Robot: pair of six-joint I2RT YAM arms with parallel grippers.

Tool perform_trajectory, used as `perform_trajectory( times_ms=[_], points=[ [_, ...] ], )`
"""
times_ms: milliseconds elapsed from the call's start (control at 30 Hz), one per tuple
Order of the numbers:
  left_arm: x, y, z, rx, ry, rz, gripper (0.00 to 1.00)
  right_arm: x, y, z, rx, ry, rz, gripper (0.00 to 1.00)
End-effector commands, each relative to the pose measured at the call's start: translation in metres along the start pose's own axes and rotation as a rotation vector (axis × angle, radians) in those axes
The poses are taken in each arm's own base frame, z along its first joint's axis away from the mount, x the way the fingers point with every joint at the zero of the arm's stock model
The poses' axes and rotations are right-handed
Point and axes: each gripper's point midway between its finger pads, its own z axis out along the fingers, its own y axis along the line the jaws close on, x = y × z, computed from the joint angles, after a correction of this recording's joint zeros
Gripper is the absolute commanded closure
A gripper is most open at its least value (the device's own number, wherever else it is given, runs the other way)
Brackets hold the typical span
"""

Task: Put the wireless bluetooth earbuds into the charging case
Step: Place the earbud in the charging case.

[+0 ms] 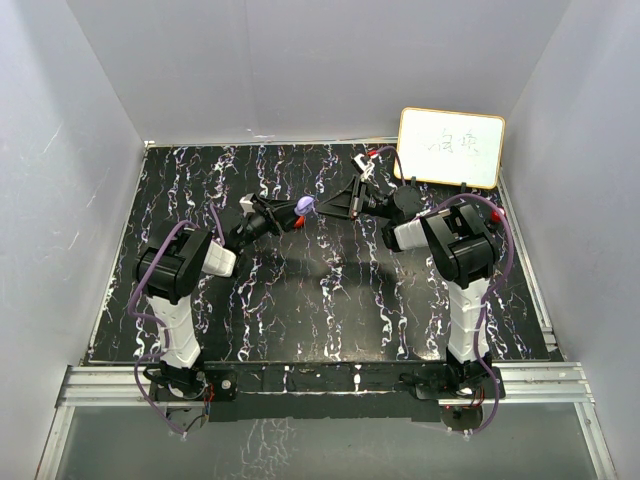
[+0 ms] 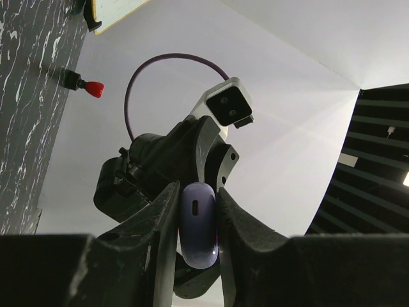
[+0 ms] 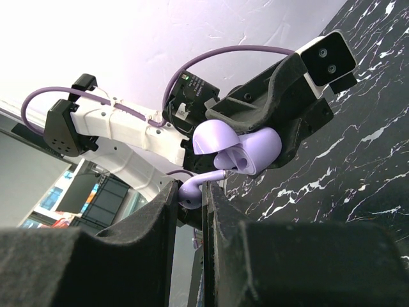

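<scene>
My left gripper is shut on a lilac charging case, held above the middle of the table. In the right wrist view the case is open, lid up. In the left wrist view I see its closed underside with the port slot between the pads. My right gripper is shut on a purple earbud. The earbud's stem points up at the case's open well and its tip is still short of the opening. No red earbud is clearly in view.
A white board stands at the back right of the black marbled table. A small red-tipped piece on a black stem lies near it, also in the left wrist view. White walls enclose the table.
</scene>
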Motion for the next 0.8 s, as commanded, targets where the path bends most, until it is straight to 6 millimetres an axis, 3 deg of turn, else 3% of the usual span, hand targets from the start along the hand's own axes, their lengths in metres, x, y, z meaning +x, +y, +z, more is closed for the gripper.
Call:
perform_trajectory(
  times_ms=[0,767],
  points=[
    [0.0477,-0.0806,-0.018,0.262,0.195,-0.058,1.0,-0.0079,0.0637,-0.0015,-0.198,-0.027,-0.354,0.99],
    [0.0488,-0.0854,-0.0168,0.272,0.202,-0.06,1.0,-0.0104,0.0604,0.0058,-0.215,0.001,-0.296,1.0]
  ],
)
